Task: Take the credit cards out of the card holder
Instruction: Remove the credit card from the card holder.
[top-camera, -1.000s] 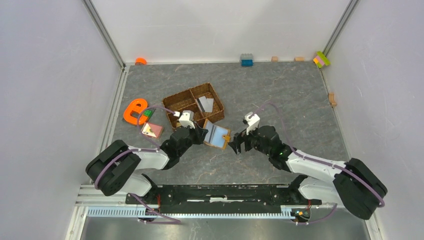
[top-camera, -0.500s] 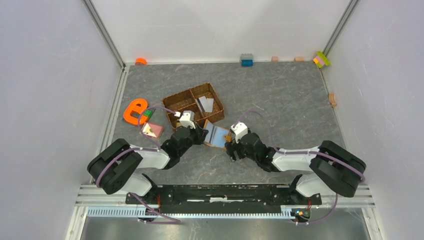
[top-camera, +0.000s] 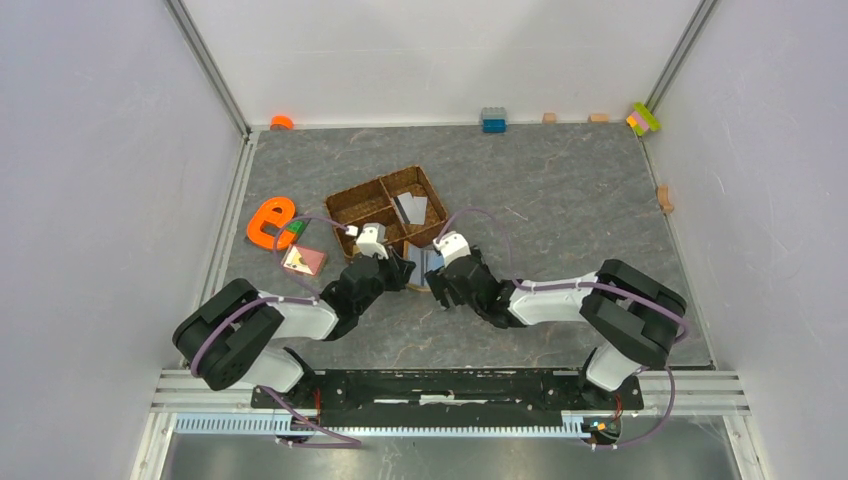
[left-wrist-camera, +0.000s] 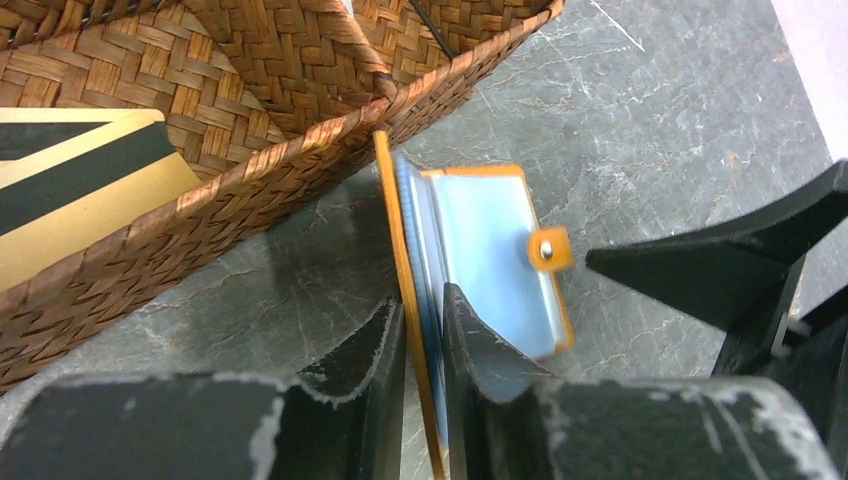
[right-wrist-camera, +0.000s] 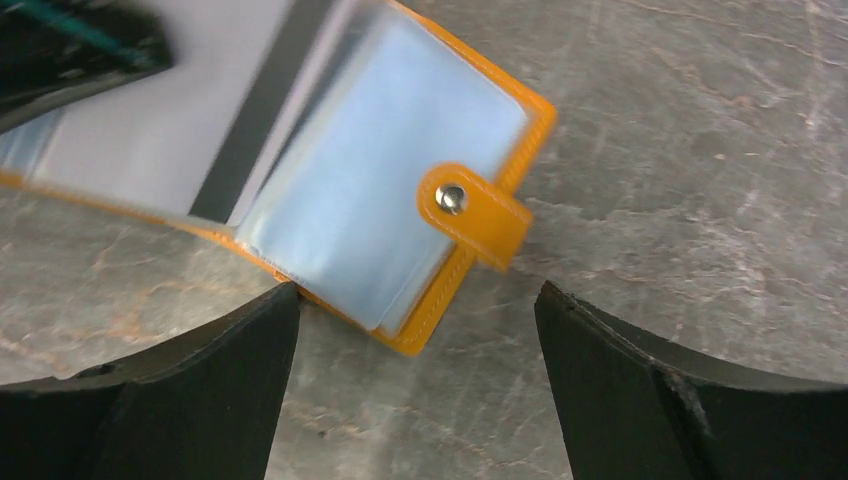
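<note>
Left fingers (left-wrist-camera: 392, 340) first: they're pinched together on one orange cover of the card holder (left-wrist-camera: 480, 250), and that cover stands on edge between the pads. The far end of the cover runs right up to the wall of the brown woven tray (left-wrist-camera: 250, 130). The left gripper (top-camera: 400, 268) comes in low from the near-left, so that's a firm clamp on the spine side.

Over to the right fingers (right-wrist-camera: 190, 400): wide apart, nothing between them being squeezed. The right gripper (right-wrist-camera: 417, 295) straddles the holder's free corner. The snap tab (right-wrist-camera: 470, 212) sits in the gap, touching neither pad.

The holder lies open on the grey stone-patterned table (top-camera: 560, 200), just beside the tray's near-right corner, between the two grippers. Its pale blue sleeves fan out toward the right arm. One of the credit cards (right-wrist-camera: 150, 140), pale with a dark stripe, shows through a sleeve, tucked inside.

In the tray, a gold and black card (left-wrist-camera: 80, 170) rests in one compartment. Off to the left sits an orange e-shaped toy (top-camera: 268, 222), well apart from the action.
</note>
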